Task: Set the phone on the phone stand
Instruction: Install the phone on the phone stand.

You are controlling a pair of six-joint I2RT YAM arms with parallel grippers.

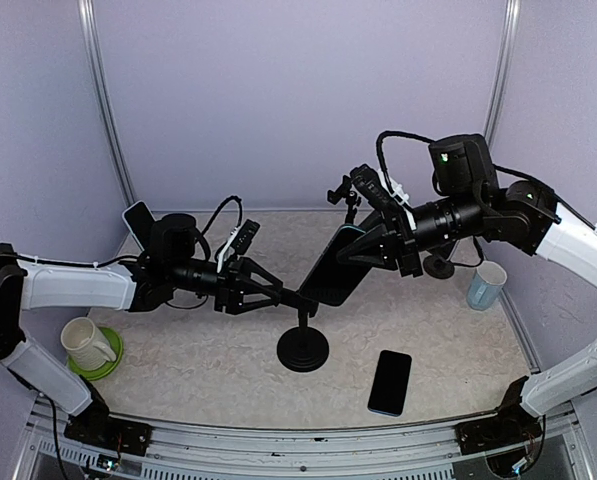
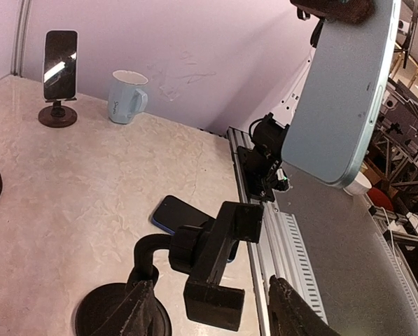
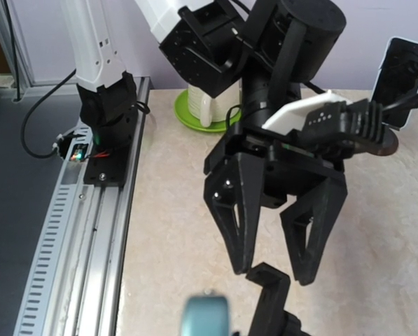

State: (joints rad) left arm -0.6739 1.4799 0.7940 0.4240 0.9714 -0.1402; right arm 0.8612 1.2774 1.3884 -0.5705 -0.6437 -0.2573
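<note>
The phone, pale blue on its back, hangs tilted in the right end effector's tight hold, at 1 o'clock from the phone stand. The left end effector has its fingers spread around the stand's top.

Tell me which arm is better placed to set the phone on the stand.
Right. The right gripper is shut on the phone, tilted just above the stand. The left gripper stands open astride the stand's cradle, holding no phone.
</note>
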